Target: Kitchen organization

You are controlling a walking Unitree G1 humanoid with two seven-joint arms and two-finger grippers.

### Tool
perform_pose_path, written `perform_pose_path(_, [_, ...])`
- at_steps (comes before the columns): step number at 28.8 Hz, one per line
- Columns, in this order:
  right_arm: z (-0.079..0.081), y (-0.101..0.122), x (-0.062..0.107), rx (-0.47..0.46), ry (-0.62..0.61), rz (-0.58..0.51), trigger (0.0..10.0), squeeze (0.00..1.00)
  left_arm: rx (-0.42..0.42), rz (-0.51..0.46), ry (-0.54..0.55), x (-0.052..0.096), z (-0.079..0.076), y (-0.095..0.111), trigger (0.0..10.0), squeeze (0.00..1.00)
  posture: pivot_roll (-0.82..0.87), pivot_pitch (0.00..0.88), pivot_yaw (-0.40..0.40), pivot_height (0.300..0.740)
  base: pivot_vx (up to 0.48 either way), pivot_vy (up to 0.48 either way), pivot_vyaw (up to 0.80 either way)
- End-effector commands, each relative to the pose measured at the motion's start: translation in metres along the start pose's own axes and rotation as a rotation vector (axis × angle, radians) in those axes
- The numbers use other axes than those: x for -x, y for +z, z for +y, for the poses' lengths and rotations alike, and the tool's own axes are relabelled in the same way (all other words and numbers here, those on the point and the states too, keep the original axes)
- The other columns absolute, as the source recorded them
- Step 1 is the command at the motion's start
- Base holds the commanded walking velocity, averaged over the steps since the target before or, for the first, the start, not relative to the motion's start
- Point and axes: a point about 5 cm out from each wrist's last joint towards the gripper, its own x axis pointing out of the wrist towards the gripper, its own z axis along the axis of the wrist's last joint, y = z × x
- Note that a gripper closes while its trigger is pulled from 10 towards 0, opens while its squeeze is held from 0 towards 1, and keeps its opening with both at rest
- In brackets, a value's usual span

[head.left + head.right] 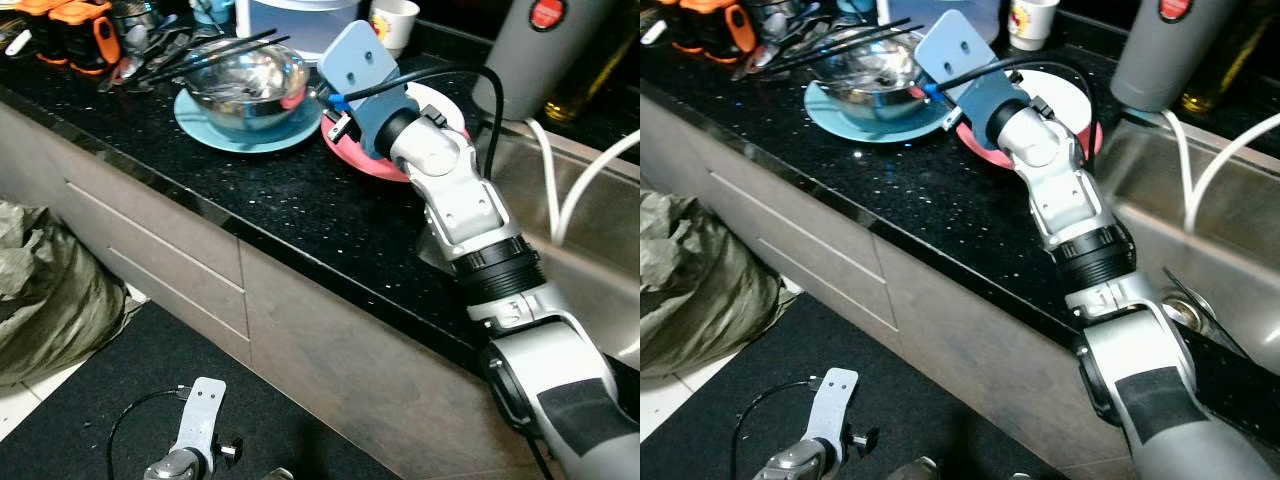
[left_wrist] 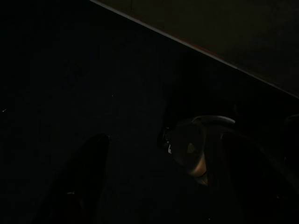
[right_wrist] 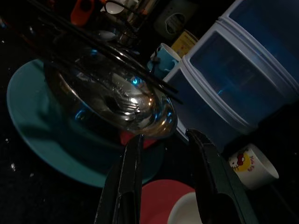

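While the right arm reaches out over the black counter (image 1: 300, 215), the right gripper (image 3: 166, 154) hangs above the red plate (image 1: 385, 165), with its two black fingers apart and nothing between them. They point toward the steel bowl (image 1: 250, 80), which sits on the blue plate (image 1: 215, 130) just beside the red one. Black chopsticks (image 1: 215, 50) lie across the rim of the bowl, and some utensils seem to rest inside it.

I think the bowl is light and stiff, but its polished wall is slippery and curved, so a grip on the side can slide off. The thin rim looks like the better place to take hold, one finger inside and one outside, on the part nearest to the gripper. The chopsticks are loose and could roll off if the bowl tilts. Both plates look like ceramic or hard plastic; I cannot tell which, and if ceramic they are heavier and can break. They lie flat, so only the edge offers a grip.

The right forearm goes up from the counter's front edge, and the wrist bends forward and down toward the dishes. Behind the bowl stand a white container (image 3: 243, 70) and a small cup (image 1: 393, 22).

The left gripper (image 2: 154, 186) hangs idle low beside the cabinet; the dark view does not let me tell its state.
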Motion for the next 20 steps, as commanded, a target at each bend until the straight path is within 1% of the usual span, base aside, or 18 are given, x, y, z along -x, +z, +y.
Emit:
perform_pose_path(1, [-0.013,-0.002,0.003,0.001,-0.054,0.001,10.0,0.00,-0.002,0.038,-0.006,0.002,0.000,-0.011,10.0,0.00,0.02,0.157,-0.033,0.740,0.000,0.000,0.78])
perform_pose_path(2, [-0.014,-0.002,0.003,0.001,-0.059,0.001,10.0,0.00,-0.002,0.038,-0.006,0.002,0.000,-0.011,10.0,0.00,0.02,0.157,-0.033,0.740,0.000,0.000,0.78])
perform_pose_path(5, [-0.020,-0.009,0.006,0.051,-0.055,0.050,10.0,0.00,-0.003,0.038,-0.005,0.002,-0.001,-0.011,10.0,0.00,0.03,0.157,-0.032,0.740,0.000,0.000,0.00])
perform_pose_path(7, [-0.021,-0.010,0.006,0.055,-0.053,0.053,10.0,0.00,-0.003,0.038,-0.004,0.002,-0.001,-0.011,10.0,0.00,0.03,0.157,-0.032,0.740,0.000,0.000,0.00])
perform_pose_path(9, [-0.027,-0.015,0.012,0.124,0.005,0.092,10.0,0.00,-0.003,0.038,-0.003,0.002,-0.001,-0.011,10.0,0.00,0.03,0.157,-0.032,0.740,0.000,0.000,0.00])
perform_pose_path(11, [-0.035,-0.022,0.025,0.219,0.115,0.146,10.0,0.00,-0.002,0.038,-0.002,0.002,-0.001,-0.011,10.0,0.00,0.03,0.157,-0.034,0.740,0.000,0.000,0.00])
perform_pose_path(13, [-0.049,-0.024,0.040,0.223,0.146,0.168,10.0,0.00,-0.001,0.037,-0.001,0.002,-0.001,-0.011,10.0,0.00,0.03,0.156,-0.036,0.740,0.000,0.000,0.00])
perform_pose_path(14, [-0.049,-0.024,0.040,0.223,0.146,0.168,10.0,0.00,-0.001,0.037,-0.001,0.002,-0.001,-0.011,10.0,0.00,0.03,0.156,-0.036,0.740,0.000,0.000,0.00])
perform_pose_path(16, [-0.059,-0.024,0.054,0.215,0.182,0.165,10.0,0.00,-0.003,0.038,-0.002,0.002,-0.001,-0.011,10.0,0.00,0.02,0.155,-0.033,0.740,0.000,0.000,0.00])
perform_pose_path(17, [-0.061,-0.024,0.061,0.211,0.210,0.160,10.0,0.00,-0.004,0.039,-0.003,0.002,-0.001,-0.011,10.0,0.00,0.02,0.152,-0.028,0.740,0.000,0.000,0.00])
perform_pose_path(18, [-0.061,-0.024,0.061,0.211,0.210,0.160,10.0,0.00,-0.004,0.039,-0.003,0.002,-0.001,-0.011,10.0,0.00,0.02,0.152,-0.028,0.740,0.000,0.000,0.00])
perform_pose_path(20, [-0.061,-0.024,0.072,0.188,0.272,0.148,10.0,0.00,-0.006,0.041,-0.005,0.002,-0.001,-0.012,10.0,0.00,0.02,0.150,-0.027,0.740,0.000,0.000,0.00])
